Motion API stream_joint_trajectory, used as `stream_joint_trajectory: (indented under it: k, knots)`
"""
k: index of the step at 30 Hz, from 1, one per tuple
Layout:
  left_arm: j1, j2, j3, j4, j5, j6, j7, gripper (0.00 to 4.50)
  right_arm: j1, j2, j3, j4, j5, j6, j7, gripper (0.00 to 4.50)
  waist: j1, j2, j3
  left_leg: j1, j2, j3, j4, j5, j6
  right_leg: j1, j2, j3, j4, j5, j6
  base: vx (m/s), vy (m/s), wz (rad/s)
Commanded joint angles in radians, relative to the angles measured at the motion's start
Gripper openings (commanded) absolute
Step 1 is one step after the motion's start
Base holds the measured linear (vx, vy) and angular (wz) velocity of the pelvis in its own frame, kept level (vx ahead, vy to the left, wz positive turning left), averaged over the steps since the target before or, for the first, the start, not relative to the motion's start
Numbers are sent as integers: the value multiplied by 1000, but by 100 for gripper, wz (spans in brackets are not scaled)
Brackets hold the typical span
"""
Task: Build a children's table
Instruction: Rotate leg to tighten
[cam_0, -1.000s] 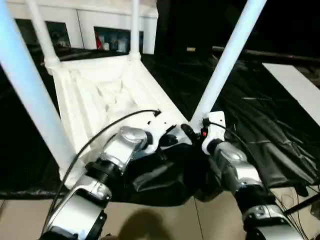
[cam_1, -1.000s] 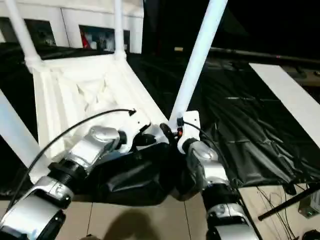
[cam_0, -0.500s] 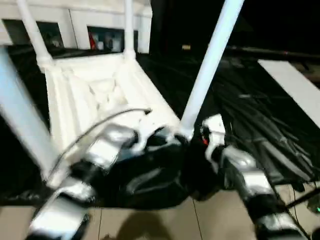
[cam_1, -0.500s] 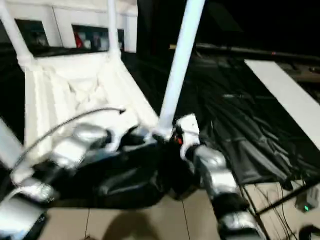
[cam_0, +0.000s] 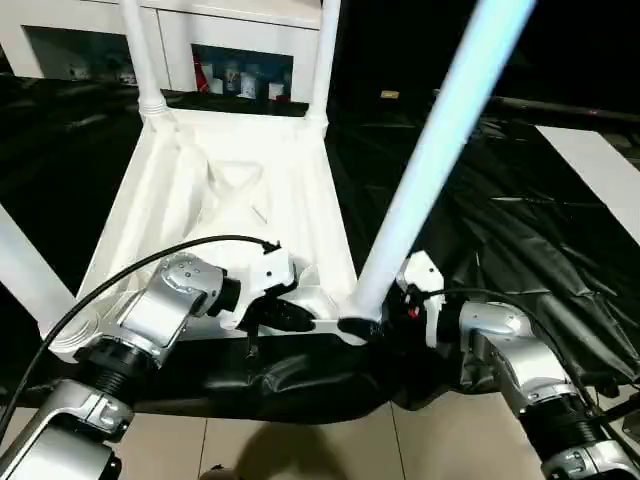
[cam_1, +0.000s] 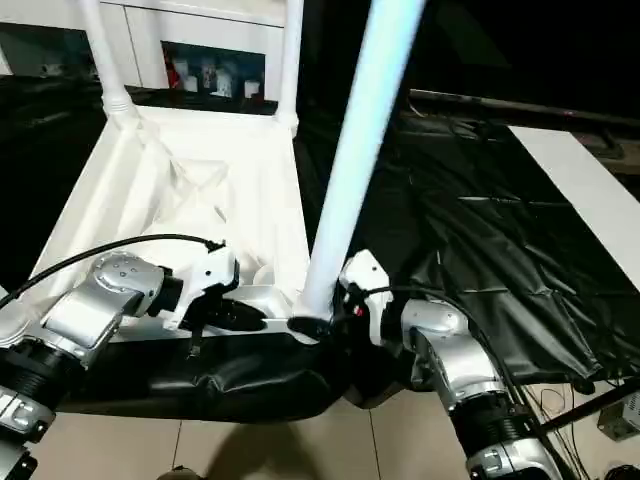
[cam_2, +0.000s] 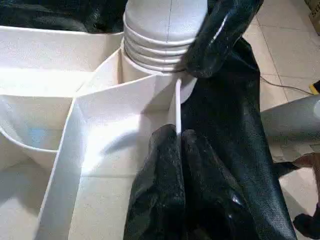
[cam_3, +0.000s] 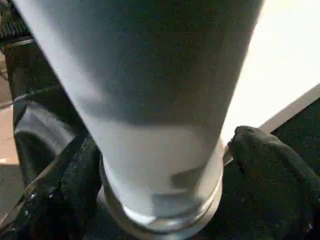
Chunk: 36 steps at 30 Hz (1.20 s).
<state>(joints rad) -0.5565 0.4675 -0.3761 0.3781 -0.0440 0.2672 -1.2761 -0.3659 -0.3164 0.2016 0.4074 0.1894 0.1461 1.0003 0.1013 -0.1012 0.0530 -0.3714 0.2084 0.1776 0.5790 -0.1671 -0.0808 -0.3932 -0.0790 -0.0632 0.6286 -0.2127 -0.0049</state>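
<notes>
Legs stand up from the children's table, which lies upside down on the counter under its black sheet. The two far legs sit in their corner holes. The near right leg stands in its corner hole too, right at the counter's front edge. A fourth leg shows at the near left corner, but I cannot tell if it is pushed all the way in. So the build looks almost done. I think what is left is to press the near legs in tight and then turn the table over onto its feet.

The left hand is pinched tight on a thin white rib of the table top, just beside the near right leg. The right hand is wide open, with one black finger on each side of that leg's bottom end, close to it but not squeezing it.

I can read no words or labels anywhere. The jars in the white cabinet behind are too small to make out.
</notes>
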Motion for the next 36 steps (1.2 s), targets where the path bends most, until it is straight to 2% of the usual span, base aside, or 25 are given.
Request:
stream_joint_trajectory:
  k: [1,4,6,13,18,19,21,22,23,24,25,26,28,30,31,33,36]
  knots:
    - [14,-9,-35,-25,-10,11,-40,0,5,-12,4,-13,-11,9,6,389,-2,2,-58,14,29,-1,-66,-157,14,44,-63,48,-70,-116,-190,0,0,0]
    - [14,-9,-32,-27,-9,12,-37,0,1,-9,0,-10,-8,11,0,377,-3,3,-58,16,30,-1,-66,-159,9,42,-62,47,-69,-105,-193,0,0,0]
    - [16,-8,-29,-30,-8,12,-36,0,0,-8,-2,-11,-5,15,-1,345,-4,2,-59,16,29,-1,-66,-159,7,42,-61,47,-68,-97,-195,0,0,0]
    - [14,-11,-25,-25,-6,9,-29,0,2,3,-13,-9,7,15,-7,298,-3,1,-59,16,28,-1,-64,-157,8,43,-61,47,-68,-95,-198,0,0,0]
    - [17,-30,-18,-19,-5,19,-1,0,2,23,-29,20,-4,4,-60,277,-4,2,-59,16,28,-1,-64,-153,5,44,-61,47,-67,-89,-199,0,0,0]
    - [16,-35,-15,-15,-3,20,10,0,-1,28,-33,32,-9,-3,-77,274,-5,1,-57,16,28,-1,-66,-168,0,43,-62,47,-70,-113,-196,0,0,0]
    - [2,-78,5,28,15,28,102,0,-24,57,-68,108,-30,-23,-185,273,-10,2,-54,18,29,-2,-69,-202,-17,38,-64,47,-76,-169,-191,0,0,0]
    - [-5,-92,13,44,21,29,135,0,-32,65,-79,130,-33,-25,-217,273,-13,2,-53,22,28,-4,-70,-240,-29,36,-66,46,-84,-240,-181,0,0,0]
    - [-15,-115,22,69,30,29,181,0,-45,79,-97,160,-37,-28,-273,272,-14,0,-53,20,28,-6,-70,-258,-35,38,-68,47,-89,-292,-165,0,0,0]
    - [-26,-141,32,96,38,33,233,0,-56,96,-117,187,-35,-31,-325,272,-16,0,-53,19,28,-6,-70,-259,-38,38,-69,48,-89,-301,-160,0,0,0]
    - [-34,-157,38,112,44,35,266,0,-63,107,-129,202,-33,-34,-357,272,-17,1,-52,23,28,-7,-71,-278,-44,32,-69,48,-95,-336,-152,0,0,0]
    - [-45,-182,45,133,49,38,307,0,-72,123,-148,218,-28,-31,-405,272,-17,-2,-54,19,27,-8,-70,-267,-44,36,-69,48,-95,-341,-143,0,0,0]
    - [-56,-208,52,152,52,44,348,0,-81,140,-164,232,-25,-30,-452,272,-15,-1,-54,20,28,-7,-70,-257,-39,33,-68,48,-96,-320,-141,0,0,0]
    - [-95,-286,72,210,63,66,471,0,-112,188,-198,280,-25,-41,-589,272,-16,-1,-57,19,26,-6,-69,-243,-36,33,-65,48,-91,-281,-145,0,0,0]
    - [-97,-289,73,213,64,66,475,0,-113,190,-198,282,-26,-42,-594,272,-19,2,-57,19,26,-6,-70,-239,-41,33,-64,48,-89,-264,-150,0,0,0]
    - [-125,-347,91,260,79,67,569,0,-144,228,-211,329,-39,-60,-687,272,-16,2,-60,18,25,-6,-68,-231,-40,35,-64,47,-88,-238,-150,0,0,0]
    - [-147,-377,89,307,101,38,624,0,-171,260,-186,366,-66,-89,-716,272,-15,1,-63,14,22,-5,-65,-205,-30,39,-63,46,-85,-194,-145,0,0,0]
